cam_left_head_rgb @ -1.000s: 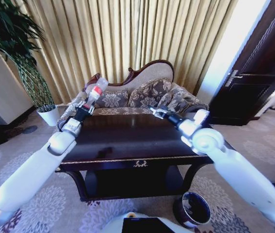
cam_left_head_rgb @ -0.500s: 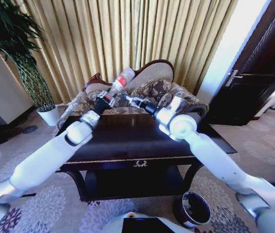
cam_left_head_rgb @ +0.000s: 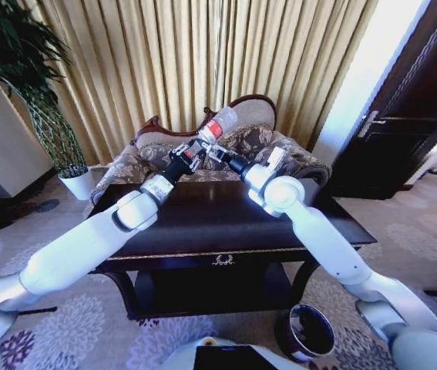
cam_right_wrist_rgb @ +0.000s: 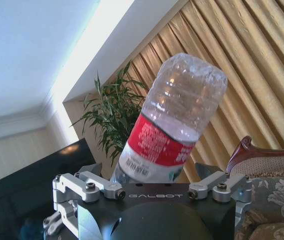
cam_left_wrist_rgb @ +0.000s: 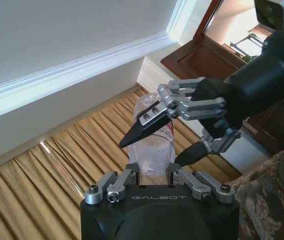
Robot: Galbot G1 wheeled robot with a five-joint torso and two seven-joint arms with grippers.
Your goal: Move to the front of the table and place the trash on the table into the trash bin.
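Above the wide dark glossy table [cam_left_head_rgb: 203, 223], at twelve o'clock, my left gripper [cam_left_head_rgb: 189, 153] clamps the clear red-labelled plastic bottle [cam_left_head_rgb: 220, 123], so I judge my spread-fingered, empty right gripper [cam_left_head_rgb: 216, 154] should close squarely before releasing.

Bright daylight glares at upper right; wide-angle edges bend; sharp focus.

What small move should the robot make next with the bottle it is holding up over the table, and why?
Probably close the right gripper on the bottle. The left gripper holds the bottle raised above the table, and the right gripper's open fingers sit on either side of it. The trash bin stands on the floor at the robot's right, so a handover suits.
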